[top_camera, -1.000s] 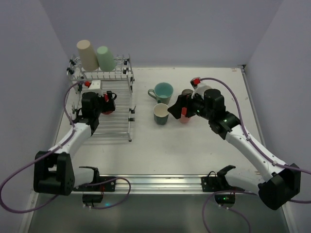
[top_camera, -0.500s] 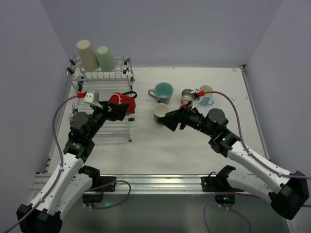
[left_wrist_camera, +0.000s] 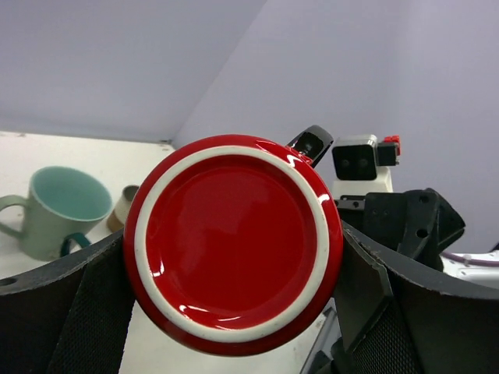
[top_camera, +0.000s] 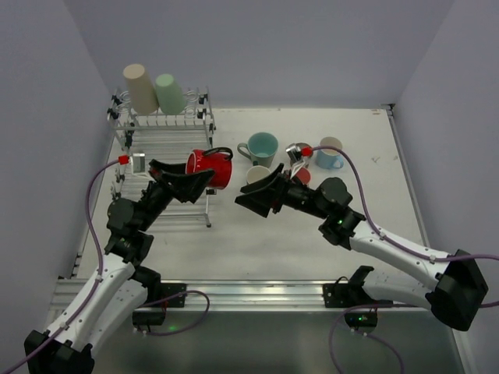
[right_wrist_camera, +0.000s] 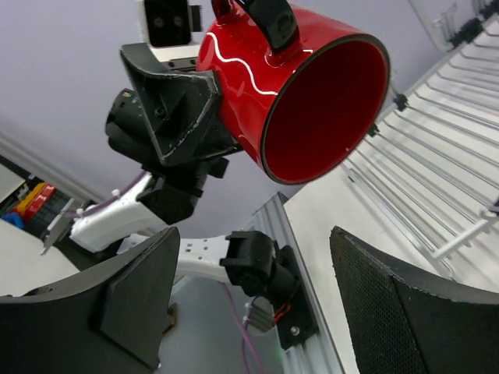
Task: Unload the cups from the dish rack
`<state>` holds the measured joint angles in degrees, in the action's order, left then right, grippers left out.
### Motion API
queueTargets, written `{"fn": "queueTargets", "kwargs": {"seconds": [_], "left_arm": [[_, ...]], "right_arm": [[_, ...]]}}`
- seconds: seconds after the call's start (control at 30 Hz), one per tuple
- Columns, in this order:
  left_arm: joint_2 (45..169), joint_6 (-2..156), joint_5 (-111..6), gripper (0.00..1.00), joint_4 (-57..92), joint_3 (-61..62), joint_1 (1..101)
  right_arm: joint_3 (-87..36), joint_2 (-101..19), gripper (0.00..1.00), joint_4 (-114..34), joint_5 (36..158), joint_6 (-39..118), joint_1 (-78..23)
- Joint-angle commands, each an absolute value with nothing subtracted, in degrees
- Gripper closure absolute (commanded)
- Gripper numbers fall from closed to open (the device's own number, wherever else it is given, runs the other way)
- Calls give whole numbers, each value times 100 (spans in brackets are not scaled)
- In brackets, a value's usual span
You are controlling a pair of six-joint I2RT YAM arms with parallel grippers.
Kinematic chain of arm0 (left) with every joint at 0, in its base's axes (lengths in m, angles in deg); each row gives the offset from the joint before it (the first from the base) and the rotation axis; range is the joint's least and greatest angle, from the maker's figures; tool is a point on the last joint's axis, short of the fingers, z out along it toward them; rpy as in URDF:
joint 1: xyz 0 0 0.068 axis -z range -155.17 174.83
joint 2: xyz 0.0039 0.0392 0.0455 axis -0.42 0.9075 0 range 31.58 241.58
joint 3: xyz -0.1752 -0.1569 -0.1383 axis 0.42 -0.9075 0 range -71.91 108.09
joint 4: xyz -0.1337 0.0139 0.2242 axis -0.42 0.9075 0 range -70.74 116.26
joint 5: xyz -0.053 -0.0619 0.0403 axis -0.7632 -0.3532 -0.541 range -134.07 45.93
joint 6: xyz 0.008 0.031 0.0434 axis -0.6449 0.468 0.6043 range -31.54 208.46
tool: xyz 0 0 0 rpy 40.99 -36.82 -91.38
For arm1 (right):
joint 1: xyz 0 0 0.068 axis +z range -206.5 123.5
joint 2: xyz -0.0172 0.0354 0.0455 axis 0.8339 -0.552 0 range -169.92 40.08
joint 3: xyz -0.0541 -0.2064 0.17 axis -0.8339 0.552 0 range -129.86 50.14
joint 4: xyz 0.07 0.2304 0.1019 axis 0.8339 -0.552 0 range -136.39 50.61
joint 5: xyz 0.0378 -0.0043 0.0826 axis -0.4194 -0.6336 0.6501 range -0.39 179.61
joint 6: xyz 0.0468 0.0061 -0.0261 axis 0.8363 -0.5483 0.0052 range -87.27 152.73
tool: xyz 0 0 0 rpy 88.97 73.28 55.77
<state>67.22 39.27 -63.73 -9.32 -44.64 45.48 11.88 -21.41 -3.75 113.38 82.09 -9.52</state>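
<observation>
My left gripper (top_camera: 195,178) is shut on a red mug (top_camera: 211,168) and holds it in the air just right of the dish rack (top_camera: 165,173), mouth towards the right arm. In the left wrist view the mug's base (left_wrist_camera: 234,241) fills the space between the fingers. My right gripper (top_camera: 251,196) is open and empty, facing the mug's mouth (right_wrist_camera: 323,109) a short way off. A beige cup (top_camera: 139,88) and a mint green cup (top_camera: 167,93) stand upside down on the rack's back tier. A teal mug (top_camera: 260,148), a dark green cup (top_camera: 256,174), a grey-brown cup (top_camera: 297,150) and a light blue mug (top_camera: 330,153) stand on the table.
A pink cup (top_camera: 303,175) shows partly behind the right arm. The rack's lower bars (right_wrist_camera: 437,132) lie under the mug. The aluminium rail (top_camera: 249,293) with the arm bases runs along the near edge. Walls close in on both sides.
My left gripper lifted the red mug out of the rack and carried it right. My right gripper left the pink cup on the table and swung left towards the mug.
</observation>
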Motion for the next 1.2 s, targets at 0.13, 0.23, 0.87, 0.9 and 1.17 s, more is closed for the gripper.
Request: {"fn": "queueTargets", "kwargs": {"seconds": [0.13, 0.23, 0.87, 0.9, 1.17], "left_arm": [[6639, 2817, -6218, 81, -2494, -4563, 4838], [6647, 2694, -6174, 82, -2573, -4563, 4987], [6516, 2815, -5418, 30, -2708, -4696, 5735], [6464, 3000, -5418, 15, -2401, -4582, 5735], [6164, 4951, -5181, 0, 711, -3369, 5735]], "right_arm": [[250, -2355, 21, -327, 11176, 7984, -605], [22, -2521, 21, -458, 11149, 7931, -543], [-277, -2901, 100, -324, 10851, 7740, -368], [-312, -2726, 100, -570, 10790, 7599, -368], [-471, -1899, 100, -2908, 9866, 6710, -780]]}}
